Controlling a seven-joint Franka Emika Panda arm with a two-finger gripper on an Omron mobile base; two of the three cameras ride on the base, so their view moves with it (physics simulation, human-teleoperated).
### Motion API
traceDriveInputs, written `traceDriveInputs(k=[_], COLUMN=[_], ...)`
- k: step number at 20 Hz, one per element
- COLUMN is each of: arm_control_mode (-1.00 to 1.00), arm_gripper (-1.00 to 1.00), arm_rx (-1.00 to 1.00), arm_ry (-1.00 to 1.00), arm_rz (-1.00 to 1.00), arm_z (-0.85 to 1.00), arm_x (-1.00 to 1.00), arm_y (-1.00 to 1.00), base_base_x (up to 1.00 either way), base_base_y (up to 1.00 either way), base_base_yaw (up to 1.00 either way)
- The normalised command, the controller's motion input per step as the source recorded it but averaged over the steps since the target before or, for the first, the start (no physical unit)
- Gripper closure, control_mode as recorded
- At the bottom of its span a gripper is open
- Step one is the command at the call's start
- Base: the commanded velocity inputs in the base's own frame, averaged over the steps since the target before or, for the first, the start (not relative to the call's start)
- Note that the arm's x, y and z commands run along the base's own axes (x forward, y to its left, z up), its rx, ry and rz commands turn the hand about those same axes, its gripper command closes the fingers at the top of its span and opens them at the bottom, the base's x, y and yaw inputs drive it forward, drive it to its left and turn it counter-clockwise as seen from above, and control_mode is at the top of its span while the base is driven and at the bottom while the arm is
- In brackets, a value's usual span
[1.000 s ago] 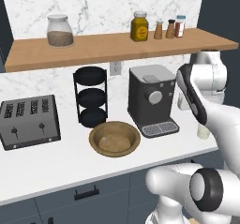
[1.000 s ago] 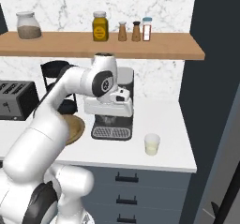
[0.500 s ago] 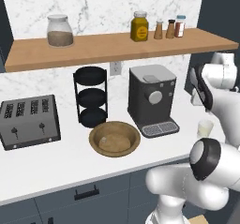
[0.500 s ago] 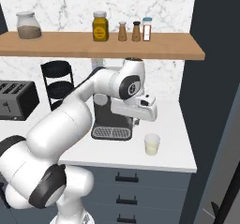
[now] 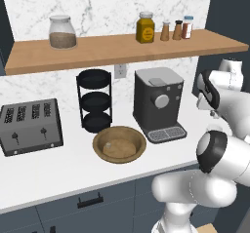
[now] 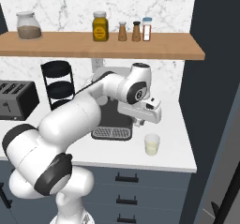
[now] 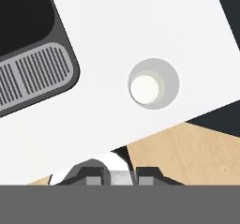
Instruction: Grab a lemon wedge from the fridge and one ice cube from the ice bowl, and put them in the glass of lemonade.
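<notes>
A white robot arm reaches over the right end of a white kitchen surface, its claw poised above the glass of lemonade. From the right base camera, the small pale cup stands alone near the surface's front edge, just right of the coffee machine's drip tray, with the arm's hand hanging above and slightly left of it. The hand camera looks straight down: the glass appears as a pale ring around whitish liquid, set apart from the ribbed grey tray, with wood flooring beyond the surface edge. Between the claw's two dark fingertips sits a small pale, greyish block; the fingers stand narrowly apart and seem to pinch it, though what it is cannot be told. In the left base camera, the brown wooden ice bowl rests in front of the black three-tier rack, left of the coffee machine, with a toaster further left. Jars line the wooden shelf above. The dark grey fridge rises at the right.
</notes>
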Motion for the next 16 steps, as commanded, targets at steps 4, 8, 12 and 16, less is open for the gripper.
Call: traceDriveInputs(k=[4, 8, 12, 16], arm_control_mode=[-1.0, -1.0, -1.0, -1.0], arm_gripper=[1.0, 1.0, 1.0, 1.0], arm_rx=[0.0, 0.0, 0.0, 0.0], arm_ry=[-0.01, 0.0, 0.0, 0.0], arm_rz=[0.0, 0.0, 0.0, 0.0], arm_z=[-0.12, -0.13, -0.11, -0.08], arm_x=[0.09, 0.14, 0.01, 0.01], arm_y=[-0.32, -0.38, -0.15, -0.05], base_base_x=[0.0, 0.0, 0.0, 0.0], base_base_y=[0.0, 0.0, 0.0, 0.0], base_base_yaw=[0.0, 0.0, 0.0, 0.0])
